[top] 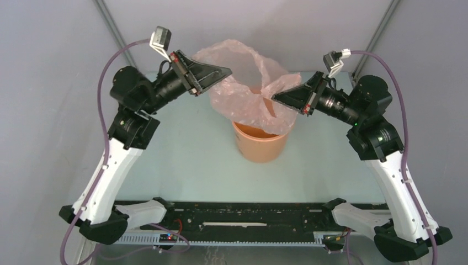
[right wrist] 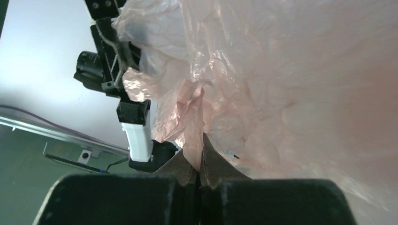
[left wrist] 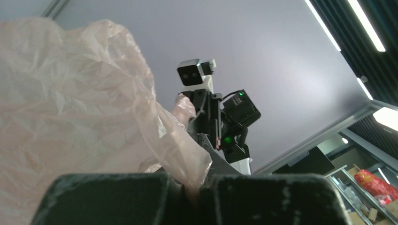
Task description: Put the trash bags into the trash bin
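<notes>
The pale-pink translucent trash bag (top: 243, 83) hangs spread above the round orange trash bin (top: 259, 142) at the table's middle, and its lower part droops into the bin's mouth. My left gripper (top: 227, 70) is shut on the bag's left edge, above and left of the bin. My right gripper (top: 274, 98) is shut on the bag's right edge, just above the bin's rim. In the left wrist view the film (left wrist: 84, 108) is pinched between the shut jaws. In the right wrist view the film (right wrist: 291, 79) fills the right and upper middle of the frame and is pinched the same way.
The pale green table (top: 182, 154) has grey walls on both sides. A black rail (top: 248, 212) with cables runs along the near edge between the arm bases.
</notes>
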